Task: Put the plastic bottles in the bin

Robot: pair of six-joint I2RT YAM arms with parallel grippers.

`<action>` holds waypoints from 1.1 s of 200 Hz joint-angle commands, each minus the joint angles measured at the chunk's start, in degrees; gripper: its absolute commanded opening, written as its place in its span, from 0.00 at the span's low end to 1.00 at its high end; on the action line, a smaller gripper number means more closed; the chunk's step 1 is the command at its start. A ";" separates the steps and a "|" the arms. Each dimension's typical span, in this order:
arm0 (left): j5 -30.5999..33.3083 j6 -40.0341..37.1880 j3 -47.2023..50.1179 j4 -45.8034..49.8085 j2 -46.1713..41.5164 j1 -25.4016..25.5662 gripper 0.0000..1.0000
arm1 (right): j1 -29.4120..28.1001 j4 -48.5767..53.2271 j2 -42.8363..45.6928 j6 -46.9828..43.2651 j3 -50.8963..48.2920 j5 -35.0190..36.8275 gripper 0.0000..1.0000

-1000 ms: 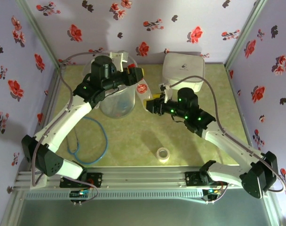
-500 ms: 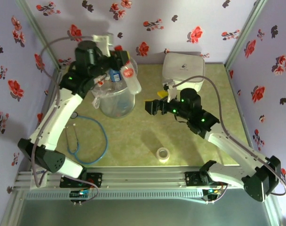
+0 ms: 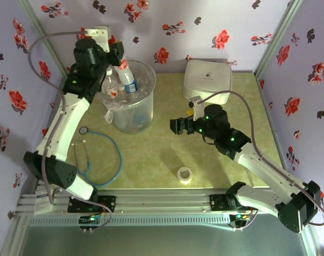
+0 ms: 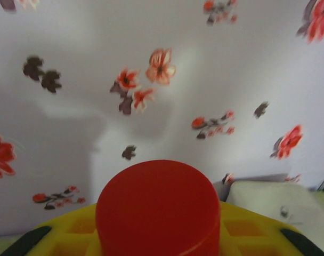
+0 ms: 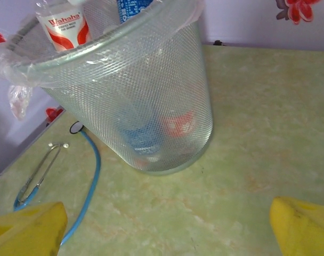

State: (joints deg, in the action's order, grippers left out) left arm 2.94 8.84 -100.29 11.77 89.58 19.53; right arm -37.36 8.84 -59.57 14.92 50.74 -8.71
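Our left claw (image 3: 118, 54) clamps a red-capped bottle (image 3: 128, 77) at the mouth of the clear meshed bin (image 3: 145, 109); our right claw (image 5: 167, 224) gapes wide; its wrist view shows us further bottles (image 5: 148, 136) at the bottom.

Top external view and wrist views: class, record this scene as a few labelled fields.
bin: upright, bag-lined, bottles lying at its bottom
at rim: red-label bottle, blue-label bottle
left claw: above the bin's far rim, shut on a red-capped bottle
right claw: open, empty, facing the bin
also on table: white box, tape roll, blue stethoscope
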 commanded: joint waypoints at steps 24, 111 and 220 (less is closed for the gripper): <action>1.89 -5.79 10.83 -7.02 2.92 0.84 0.00 | 1.69 1.70 2.57 -2.00 -0.95 1.68 0.98; 0.74 -0.28 23.18 -0.84 6.28 3.93 0.00 | 3.74 1.55 0.85 -0.86 -1.26 1.50 0.98; -2.94 -3.85 2.42 22.70 5.20 4.68 0.00 | 4.43 2.52 -1.51 0.46 -0.64 2.29 0.98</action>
State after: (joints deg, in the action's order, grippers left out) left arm 3.79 3.27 -96.07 20.71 93.54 23.77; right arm -33.26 11.55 -60.69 14.20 49.78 -7.42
